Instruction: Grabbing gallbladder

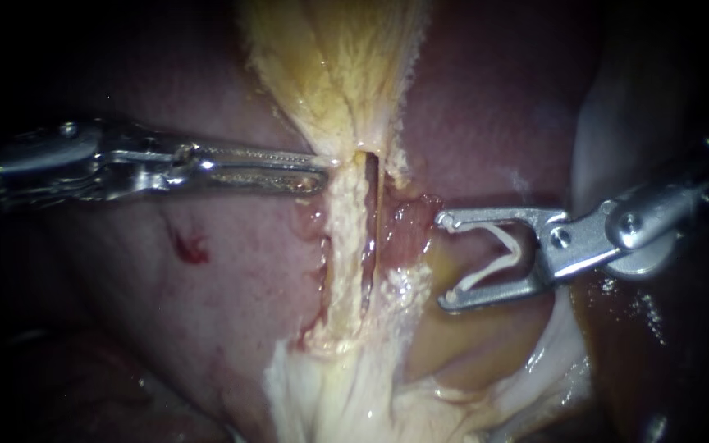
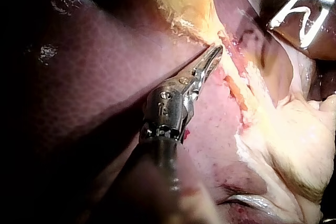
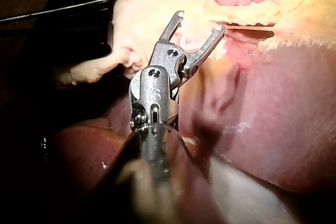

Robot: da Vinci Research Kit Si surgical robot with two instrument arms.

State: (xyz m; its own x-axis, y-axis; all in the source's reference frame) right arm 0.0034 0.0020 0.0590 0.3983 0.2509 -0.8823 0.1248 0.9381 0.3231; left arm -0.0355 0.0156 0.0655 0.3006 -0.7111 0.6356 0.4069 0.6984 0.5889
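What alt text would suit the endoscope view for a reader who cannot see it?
My left instrument reaches with its tip to a pale yellow band of tissue running down the middle of reddish tissue. From the right, my right instrument holds a white clip in wide-spread jaws, just beside that band.

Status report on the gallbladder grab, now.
Left instrument tip at gallbladder narrow end. Right instrument jaws holding a clip, standing off to the side. Nothing in the way.

Two instruments, the left instrument (image 1: 322, 174) and the right instrument (image 1: 443, 262); one clip (image 1: 498, 256), one liver (image 1: 486, 107) and one gallbladder (image 1: 342, 74).
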